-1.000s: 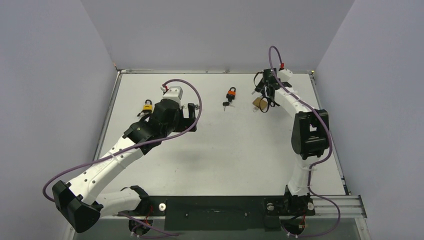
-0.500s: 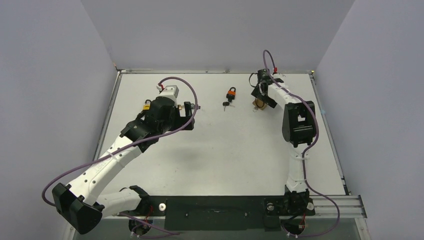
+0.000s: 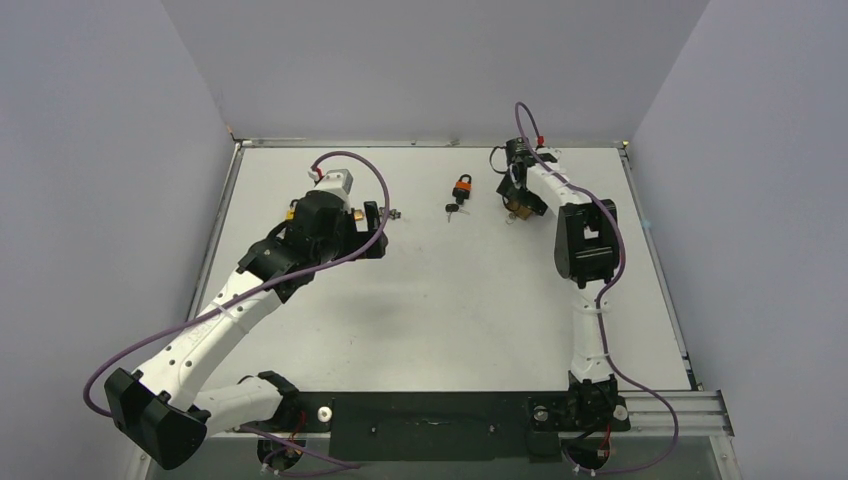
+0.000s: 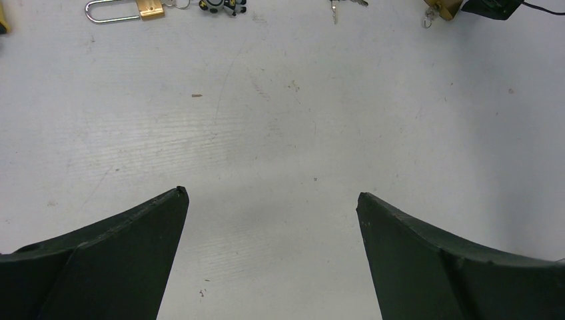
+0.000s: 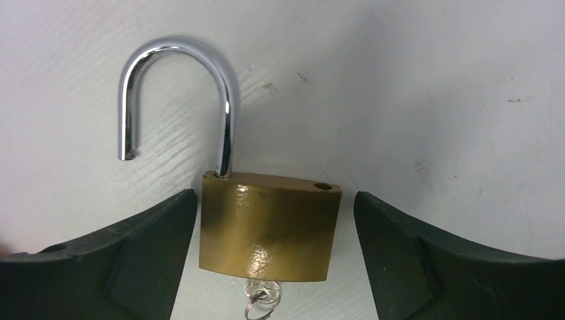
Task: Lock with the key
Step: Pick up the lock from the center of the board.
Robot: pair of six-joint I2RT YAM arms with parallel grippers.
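Top view: left gripper [image 3: 378, 222] is hovering over the left part of the table [image 3: 450, 320]. The right gripper [image 3: 517, 195] is reaching to the far right side, sitting over the brass padlock [image 3: 514, 209]. An orange padlock [image 3: 462, 187] is lying between the arms, with its keys [image 3: 452, 209] just beside it.

Left wrist: left gripper [image 4: 270, 193] is spread wide, gripping nothing, bare table under it. A long-shackle padlock [image 4: 123, 9] and a key bunch [image 4: 223, 5] are lying at the top edge, well apart from the fingers.

Right wrist: right gripper [image 5: 273, 200] is spread, with its fingers [image 5: 133, 260] flanking the brass padlock [image 5: 270, 230] but not touching it. The shackle [image 5: 176, 93] is sticking up open, free end out of the body. The key [image 5: 261, 293] is sitting in the keyhole.
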